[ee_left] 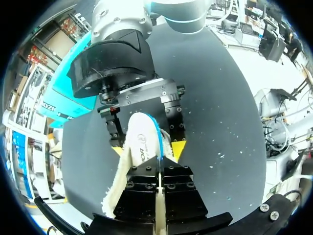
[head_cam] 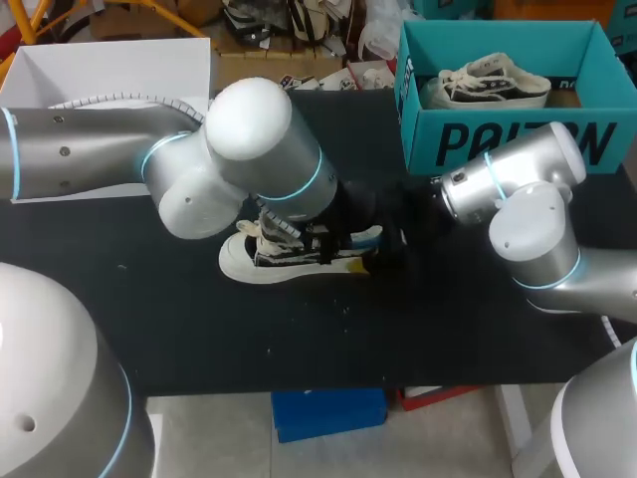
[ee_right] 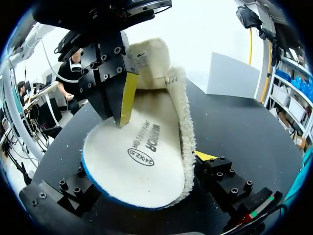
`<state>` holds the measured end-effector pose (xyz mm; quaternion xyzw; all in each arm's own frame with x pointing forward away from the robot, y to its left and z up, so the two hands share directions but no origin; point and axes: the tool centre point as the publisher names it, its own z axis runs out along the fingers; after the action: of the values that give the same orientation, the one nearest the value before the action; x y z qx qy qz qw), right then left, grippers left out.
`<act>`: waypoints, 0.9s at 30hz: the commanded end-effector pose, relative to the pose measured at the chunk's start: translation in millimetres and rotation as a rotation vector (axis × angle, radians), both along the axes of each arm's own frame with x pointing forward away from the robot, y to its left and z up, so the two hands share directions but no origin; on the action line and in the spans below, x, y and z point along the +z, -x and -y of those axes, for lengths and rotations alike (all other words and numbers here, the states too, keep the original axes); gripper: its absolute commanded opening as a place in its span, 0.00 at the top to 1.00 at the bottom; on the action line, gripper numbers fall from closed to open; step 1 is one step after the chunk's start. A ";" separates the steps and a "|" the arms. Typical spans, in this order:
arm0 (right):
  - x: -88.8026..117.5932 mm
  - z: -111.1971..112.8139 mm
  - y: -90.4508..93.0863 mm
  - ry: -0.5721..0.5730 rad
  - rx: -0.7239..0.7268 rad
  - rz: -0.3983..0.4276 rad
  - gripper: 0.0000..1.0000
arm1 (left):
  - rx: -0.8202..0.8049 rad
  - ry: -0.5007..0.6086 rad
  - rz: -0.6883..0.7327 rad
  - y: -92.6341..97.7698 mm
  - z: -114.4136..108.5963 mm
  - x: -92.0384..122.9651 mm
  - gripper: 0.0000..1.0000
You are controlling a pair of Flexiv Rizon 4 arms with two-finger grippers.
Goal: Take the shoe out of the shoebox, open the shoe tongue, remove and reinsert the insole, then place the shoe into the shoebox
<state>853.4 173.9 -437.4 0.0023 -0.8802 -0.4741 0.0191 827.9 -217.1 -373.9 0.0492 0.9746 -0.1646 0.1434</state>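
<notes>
Status: we're in the insole step, and by our read somewhere between pull-out and reinsert. The insole (ee_right: 146,142) is partly in the shoe, printed face up, its heel end sticking out of the opening.

Left gripper (ee_right: 126,105) is clamped on it about midway. Its fingers are pressed together with only the thin white edge between them, and the shoe's tongue stands up behind. The heel end lies at the right gripper (ee_left: 147,148) — that one only brackets it.

The shoe (head_cam: 289,257) lies mid-table under the left arm, toe toward our left. The shoebox (head_cam: 498,139) is well apart at far right (another shoe (head_cam: 488,82) sits inside it).

A blue sliver shows by the shoe's heel in the head view. The toe end of the insole is inside.

Next move, as we judge it: feed the rest of the insole into the shoe opening. That needs the tongue clear and one gripper steering. The insole looks soft, so pushing from the heel likely buckles it — guide it flat, then press it down.
</notes>
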 end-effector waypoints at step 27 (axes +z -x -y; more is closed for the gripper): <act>-1.3 -1.9 0.3 0.003 -0.001 0.000 1.00 | -0.499 0.555 -0.184 47.6 -13.9 125.2 1.00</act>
<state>853.1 174.2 -437.4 0.0025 -0.8802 -0.4742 0.0191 780.9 -218.3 -259.6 0.2217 0.8934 -0.3892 0.0337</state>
